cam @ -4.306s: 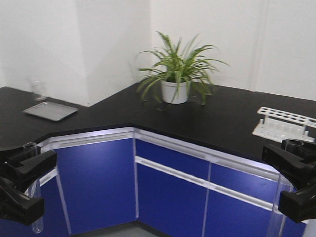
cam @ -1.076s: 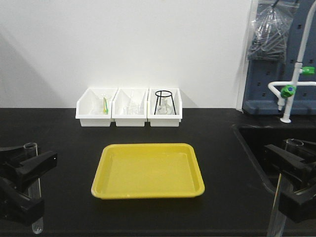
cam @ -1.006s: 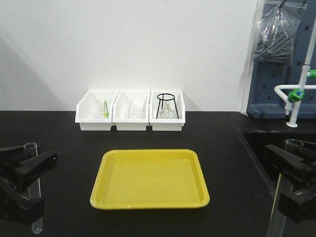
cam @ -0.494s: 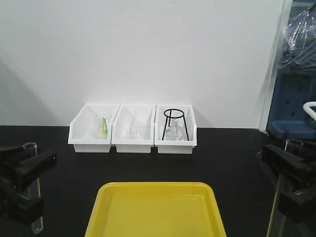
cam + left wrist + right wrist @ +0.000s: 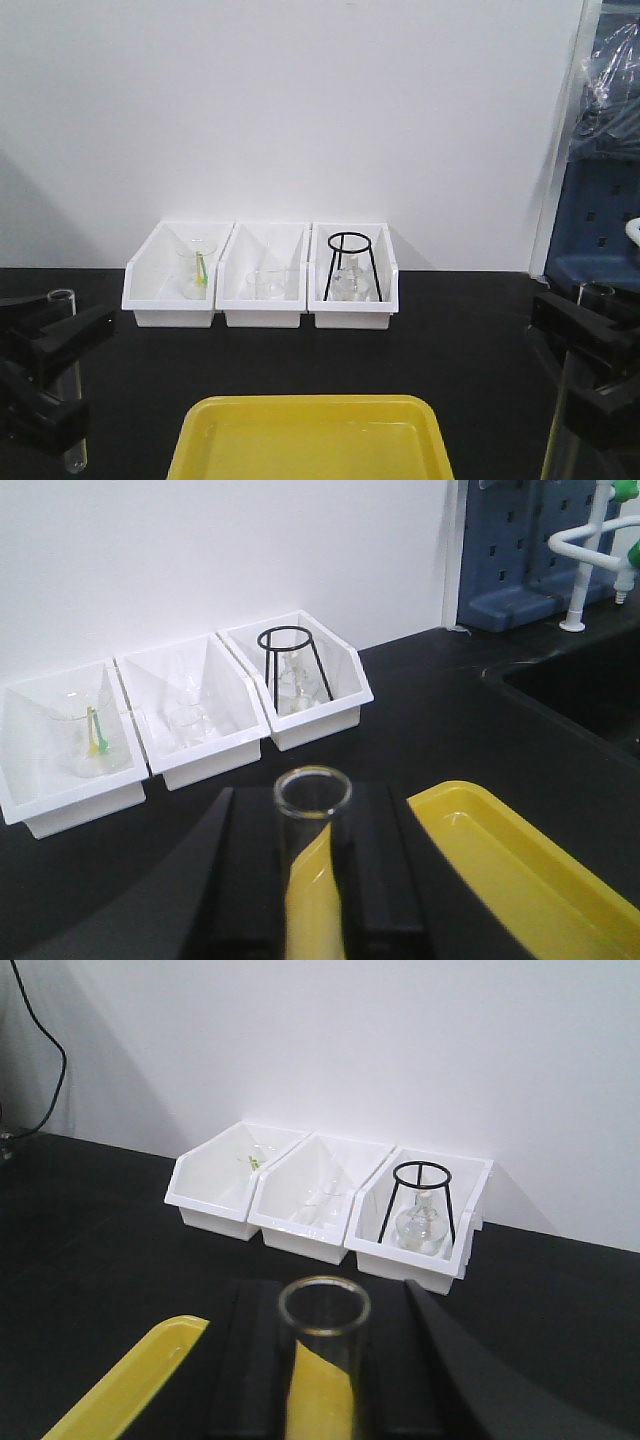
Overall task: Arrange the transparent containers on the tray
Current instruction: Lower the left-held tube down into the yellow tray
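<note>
The yellow tray lies on the black counter at the bottom centre of the front view, its near part cut off. My left gripper is shut on a thin clear test tube, held upright to the left of the tray. On the right, my right gripper is shut on a wider test tube, also upright. In the left wrist view the tube stands between the black fingers, with the tray to its right. In the right wrist view the tube is clamped likewise, and the tray is to its left.
Three white bins stand in a row against the wall behind the tray, holding small beakers and a flask under a black ring stand. A blue pegboard rises at the far right. Bare black counter lies between bins and tray.
The view swung from a plant corner to this counter, then closed in: bins look larger and the tray slid to the bottom edge. Both grippers still hold their tubes.
</note>
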Available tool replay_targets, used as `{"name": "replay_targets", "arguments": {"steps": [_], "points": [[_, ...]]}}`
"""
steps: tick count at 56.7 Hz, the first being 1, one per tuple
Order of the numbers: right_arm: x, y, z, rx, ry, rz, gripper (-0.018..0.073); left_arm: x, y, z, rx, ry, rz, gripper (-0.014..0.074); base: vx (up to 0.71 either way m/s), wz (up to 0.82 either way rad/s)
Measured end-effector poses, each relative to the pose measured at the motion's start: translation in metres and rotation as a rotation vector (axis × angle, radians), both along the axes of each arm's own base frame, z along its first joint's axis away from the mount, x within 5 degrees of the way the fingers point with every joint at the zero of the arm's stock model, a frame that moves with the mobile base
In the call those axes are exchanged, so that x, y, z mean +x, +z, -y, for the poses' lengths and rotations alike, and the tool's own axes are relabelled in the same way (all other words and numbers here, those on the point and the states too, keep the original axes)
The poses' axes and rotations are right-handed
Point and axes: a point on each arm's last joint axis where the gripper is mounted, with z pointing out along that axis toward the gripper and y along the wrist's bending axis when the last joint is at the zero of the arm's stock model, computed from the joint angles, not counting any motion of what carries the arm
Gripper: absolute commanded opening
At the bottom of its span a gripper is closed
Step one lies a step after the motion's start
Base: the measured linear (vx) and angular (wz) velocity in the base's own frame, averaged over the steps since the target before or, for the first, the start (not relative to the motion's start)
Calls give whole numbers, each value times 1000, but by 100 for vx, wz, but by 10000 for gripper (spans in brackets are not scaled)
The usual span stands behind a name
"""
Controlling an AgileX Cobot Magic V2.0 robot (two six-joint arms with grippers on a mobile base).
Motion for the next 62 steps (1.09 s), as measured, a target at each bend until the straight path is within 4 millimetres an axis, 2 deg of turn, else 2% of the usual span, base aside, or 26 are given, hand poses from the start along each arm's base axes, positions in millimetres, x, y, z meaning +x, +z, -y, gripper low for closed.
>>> {"name": "replay_targets", "arguments": {"steps": [62], "points": [[0,0,0,4,0,-2,-11,0,3,1,-17,-6,32,-3,0,0]]}}
